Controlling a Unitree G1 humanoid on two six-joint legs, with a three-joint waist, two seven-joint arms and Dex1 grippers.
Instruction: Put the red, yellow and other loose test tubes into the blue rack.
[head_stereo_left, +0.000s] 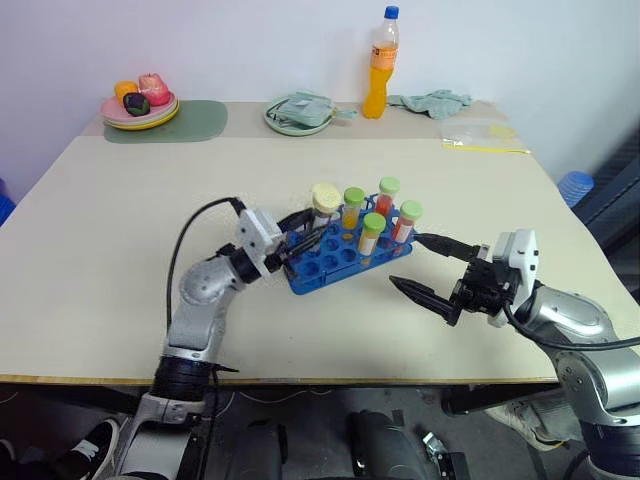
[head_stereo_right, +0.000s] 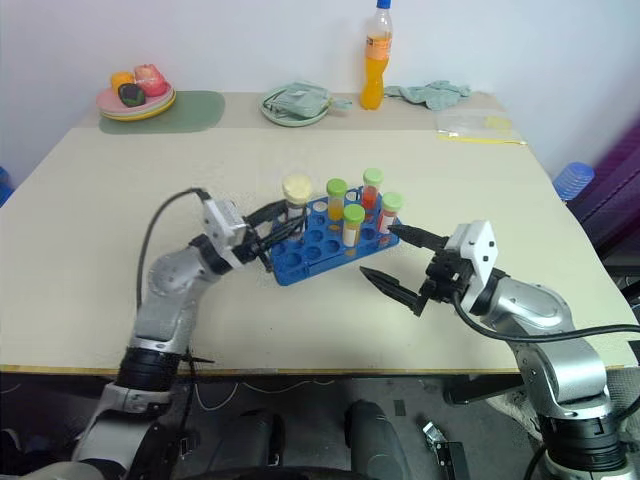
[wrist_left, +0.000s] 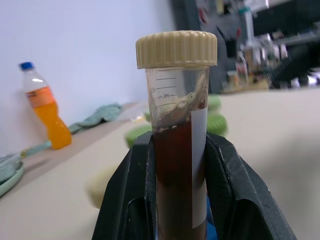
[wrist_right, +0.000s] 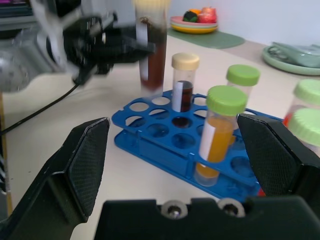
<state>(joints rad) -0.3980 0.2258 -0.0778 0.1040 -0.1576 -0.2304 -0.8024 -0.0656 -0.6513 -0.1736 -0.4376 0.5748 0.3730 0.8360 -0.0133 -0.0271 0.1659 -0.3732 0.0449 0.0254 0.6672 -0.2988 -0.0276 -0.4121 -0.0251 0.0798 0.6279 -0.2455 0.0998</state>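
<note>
The left end effector (head_stereo_left: 290, 245) pinches a dark, cream-capped test tube (wrist_left: 175, 150) upright between its fingers, holding it just above the near-left end of the blue rack (head_stereo_left: 345, 258) on the worktop (head_stereo_left: 120, 230). The right end effector (head_stereo_left: 430, 270) hangs spread wide and empty just beside the rack's other end. Several capped tubes (head_stereo_left: 372, 232) already stand in the holes. The main risk, as I judge it: the tube comes down off-centre and catches a hole rim, tipping or skidding the light rack (nothing steadies it). A tilted release could also knock the neighbouring cream-capped tube (wrist_right: 184, 80), and the spread right fingers sit near enough to bump the rack
</note>
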